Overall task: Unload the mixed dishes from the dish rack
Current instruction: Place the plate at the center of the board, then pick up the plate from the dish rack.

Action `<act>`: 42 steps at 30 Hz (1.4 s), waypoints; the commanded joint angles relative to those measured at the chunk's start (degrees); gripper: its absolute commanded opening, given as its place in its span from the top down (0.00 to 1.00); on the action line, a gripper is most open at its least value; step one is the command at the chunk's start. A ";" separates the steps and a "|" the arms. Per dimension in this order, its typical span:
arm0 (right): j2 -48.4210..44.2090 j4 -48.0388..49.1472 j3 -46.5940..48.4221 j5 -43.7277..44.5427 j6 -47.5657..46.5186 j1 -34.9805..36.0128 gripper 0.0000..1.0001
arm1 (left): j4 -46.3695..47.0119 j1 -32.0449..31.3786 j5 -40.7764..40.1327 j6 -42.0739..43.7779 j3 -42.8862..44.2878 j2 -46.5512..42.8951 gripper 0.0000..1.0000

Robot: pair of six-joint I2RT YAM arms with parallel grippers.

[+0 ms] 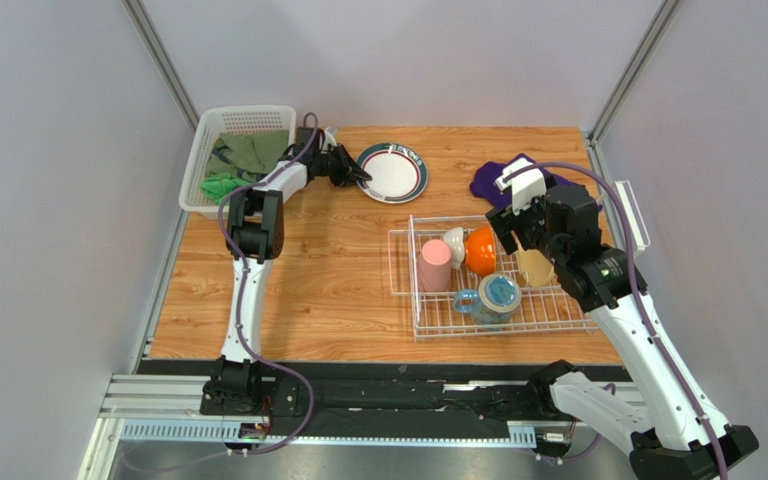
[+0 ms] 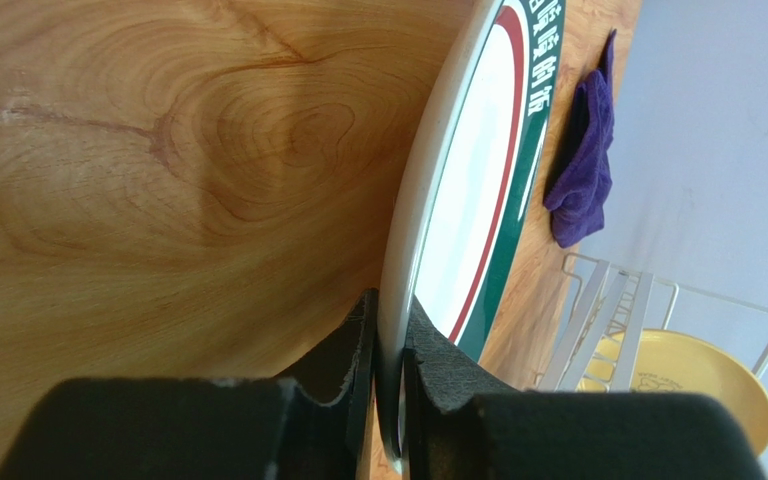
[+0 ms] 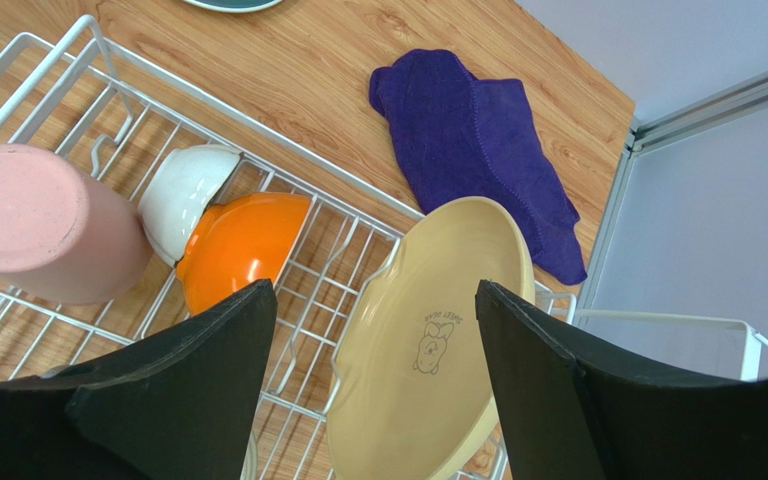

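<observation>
The green-rimmed plate (image 1: 392, 172) is at the far middle of the table (image 1: 338, 290), its left rim pinched in the left gripper (image 1: 350, 170). It should lie flat before release. At the right of the dish rack (image 1: 503, 327), a cream plate (image 3: 428, 340) leans below the right gripper (image 3: 370, 300), which is spread wide. The right gripper should straddle the plate's rim squarely, clear of the orange bowl (image 3: 243, 245).

1. You see one piece of furniture: a wooden table (image 1: 338, 300) with orange-brown grain.
2. Plain pale grey walls (image 1: 408, 60) stand behind the table and at both its sides.
3. Slanted metal posts (image 1: 163, 60) rise from the table's far corners, where the walls meet.
4. A silver metal rail (image 1: 158, 400) runs along the table's near edge.
5. Light falls evenly on the table, and the shadows are soft.
</observation>
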 commanded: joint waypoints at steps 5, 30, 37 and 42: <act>-0.29 2.50 -0.11 5.28 -0.11 -0.35 0.21 | -0.07 0.27 0.37 0.75 1.36 -1.18 0.64; 5.26 -0.05 0.24 12.93 4.90 -9.84 0.21 | -6.93 0.27 -13.69 15.33 -9.79 -16.47 0.04; 6.57 -0.22 -1.34 14.07 5.86 -11.34 0.23 | -7.37 0.27 -16.77 18.59 -15.06 -22.62 0.04; 7.71 -0.31 -3.89 12.93 8.41 -11.95 0.31 | -7.63 0.27 -16.68 19.55 -17.70 -26.22 0.04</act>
